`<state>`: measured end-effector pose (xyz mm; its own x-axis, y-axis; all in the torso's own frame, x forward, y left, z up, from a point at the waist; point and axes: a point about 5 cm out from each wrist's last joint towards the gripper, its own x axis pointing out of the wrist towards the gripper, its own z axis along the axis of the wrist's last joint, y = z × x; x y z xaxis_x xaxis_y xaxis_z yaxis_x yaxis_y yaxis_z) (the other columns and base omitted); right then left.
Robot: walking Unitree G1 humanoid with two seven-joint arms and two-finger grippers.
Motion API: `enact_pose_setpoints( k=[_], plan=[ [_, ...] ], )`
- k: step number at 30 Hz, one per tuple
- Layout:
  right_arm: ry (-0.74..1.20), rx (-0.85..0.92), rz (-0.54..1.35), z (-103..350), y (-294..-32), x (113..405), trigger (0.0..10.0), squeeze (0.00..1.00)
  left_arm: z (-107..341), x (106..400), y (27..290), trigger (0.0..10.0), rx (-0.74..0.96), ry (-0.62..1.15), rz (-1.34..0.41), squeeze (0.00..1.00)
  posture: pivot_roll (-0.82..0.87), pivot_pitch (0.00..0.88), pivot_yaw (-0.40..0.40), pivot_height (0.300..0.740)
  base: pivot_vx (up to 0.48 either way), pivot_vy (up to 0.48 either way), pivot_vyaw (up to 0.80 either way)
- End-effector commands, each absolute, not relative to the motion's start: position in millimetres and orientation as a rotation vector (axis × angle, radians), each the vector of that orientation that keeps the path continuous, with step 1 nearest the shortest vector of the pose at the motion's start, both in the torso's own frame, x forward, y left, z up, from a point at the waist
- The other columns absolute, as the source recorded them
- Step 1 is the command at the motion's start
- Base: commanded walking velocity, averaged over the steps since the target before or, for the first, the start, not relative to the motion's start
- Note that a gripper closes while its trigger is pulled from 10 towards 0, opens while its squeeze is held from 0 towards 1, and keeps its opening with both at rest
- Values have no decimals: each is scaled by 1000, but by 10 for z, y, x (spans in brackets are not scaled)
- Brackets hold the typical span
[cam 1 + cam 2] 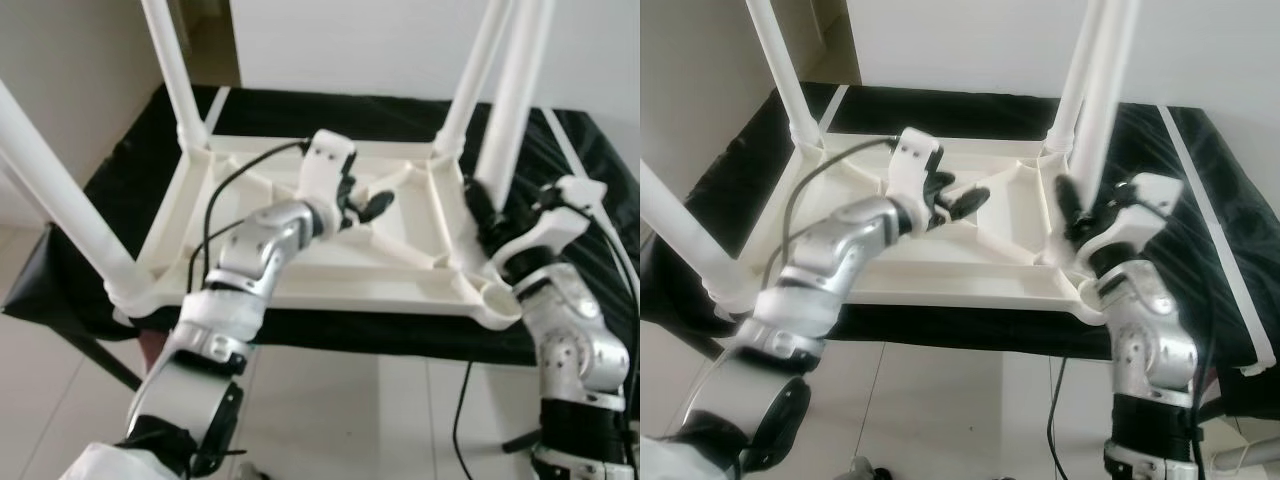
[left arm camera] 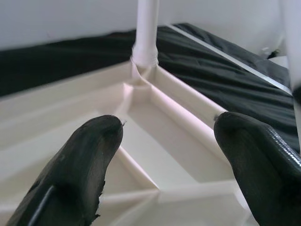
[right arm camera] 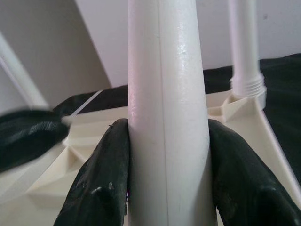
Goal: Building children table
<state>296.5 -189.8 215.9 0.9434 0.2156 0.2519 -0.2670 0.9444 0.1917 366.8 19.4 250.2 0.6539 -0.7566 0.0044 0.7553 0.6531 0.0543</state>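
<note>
A white plastic tabletop [image 1: 300,270] lies upside down on a black-covered table [image 1: 130,160]. Three white legs stand in its corners: far left [image 1: 172,70], near left [image 1: 55,195] and far right [image 1: 478,70]. My right gripper [image 1: 482,215] is shut on a fourth white leg [image 1: 518,90], holding it upright by the near right corner socket [image 1: 497,300]. In the right wrist view the fingers [image 3: 101,179] press both sides of this leg [image 3: 167,108]. Its lower end is hidden. My left gripper [image 1: 366,205] hovers open over the middle ribs, fingertips [image 2: 82,169] apart with nothing between them.
The black table's front edge [image 1: 330,335] runs just before my body, with pale tiled floor [image 1: 330,420] below. A white wall [image 1: 380,40] stands behind. A black cable [image 1: 462,410] hangs by my right arm.
</note>
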Motion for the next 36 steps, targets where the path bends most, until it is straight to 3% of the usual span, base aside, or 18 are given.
enact_pose_setpoints(
  k=[1,14,26,36],
  plan=[
    [-266,224,277,2179,-1852,2927,10000,0,2451,3701,178,10000,76,-19,-820,0,-14,9,1,740,0,0,0],
    [-239,256,393,2041,-1528,2850,10000,0,2458,3727,103,10000,102,-32,-847,0,-18,0,3,740,0,0,0],
    [-232,261,472,1997,-1397,2805,10000,0,2464,3763,47,10000,121,-24,-852,0,-16,0,4,740,0,0,0],
    [-195,250,492,1899,-1367,2782,10000,0,2631,3665,-29,10000,-36,-58,-1052,0,-11,0,-1,740,0,0,0]
  ],
)
